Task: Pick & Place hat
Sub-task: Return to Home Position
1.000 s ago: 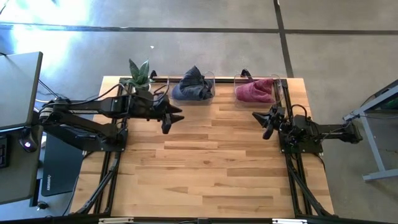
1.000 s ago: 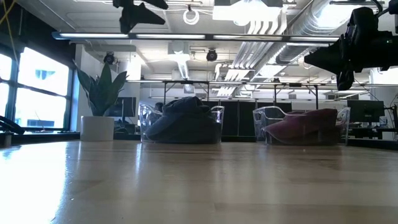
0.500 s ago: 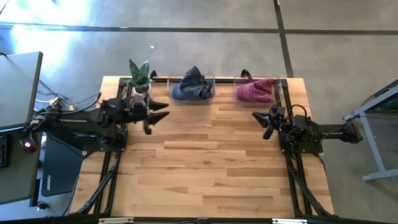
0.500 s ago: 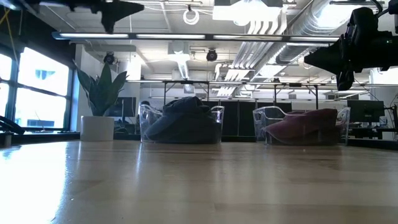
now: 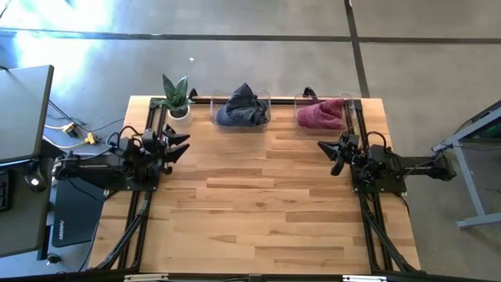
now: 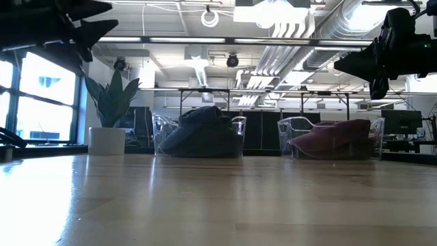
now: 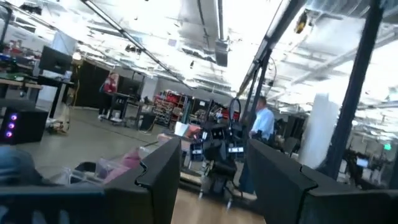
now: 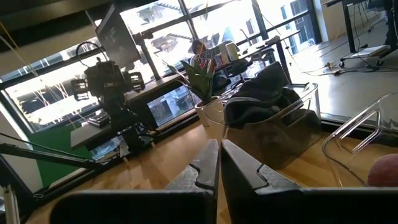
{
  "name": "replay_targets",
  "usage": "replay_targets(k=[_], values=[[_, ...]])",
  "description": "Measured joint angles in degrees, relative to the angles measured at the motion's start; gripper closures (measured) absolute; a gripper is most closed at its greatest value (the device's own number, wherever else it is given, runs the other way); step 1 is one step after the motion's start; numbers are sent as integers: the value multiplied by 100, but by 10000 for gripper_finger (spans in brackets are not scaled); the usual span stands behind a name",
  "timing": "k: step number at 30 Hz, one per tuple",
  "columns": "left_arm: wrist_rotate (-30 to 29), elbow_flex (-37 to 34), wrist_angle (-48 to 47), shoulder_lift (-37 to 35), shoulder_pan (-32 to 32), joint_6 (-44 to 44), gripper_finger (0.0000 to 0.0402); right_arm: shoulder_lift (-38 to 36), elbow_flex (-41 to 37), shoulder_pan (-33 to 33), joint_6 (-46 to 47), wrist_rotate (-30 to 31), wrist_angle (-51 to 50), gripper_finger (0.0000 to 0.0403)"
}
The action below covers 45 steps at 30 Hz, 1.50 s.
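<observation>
Two hats lie in clear bins at the table's far edge. A dark blue hat fills the left bin, and a maroon hat the right bin. My left gripper hovers open and empty near the table's left edge, tipped a little upward and away from both bins. At the table's right side my right gripper is shut on nothing, pointing level toward the left.
A potted plant stands at the far left corner beside the blue hat's bin. Bare wood spreads over the middle and near half of the table. In the room beyond, a person is standing.
My left gripper has drawn back from the table's middle toward the left edge, tipping from a downward slant to a slight upward one. It has stayed open and empty. Both hats rest unmoved in their bins.
</observation>
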Motion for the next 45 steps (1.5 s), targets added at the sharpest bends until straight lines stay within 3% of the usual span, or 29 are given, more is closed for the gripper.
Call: replay_targets(k=[4,17,21,26,45], values=[[130,-315,-296,-550,0,81,223,-1,0,0,0,-3,-1,391],[409,-315,-2397,-519,3,150,223,-4,0,0,0,-9,-19,391],[1116,-324,-2397,-521,-4,835,223,-4,0,2,0,-8,-19,391],[997,-328,-2448,-515,2,1130,223,-4,0,2,0,-4,-19,391],[973,-332,-2421,-473,-2,979,223,-4,0,0,0,-4,-21,391]])
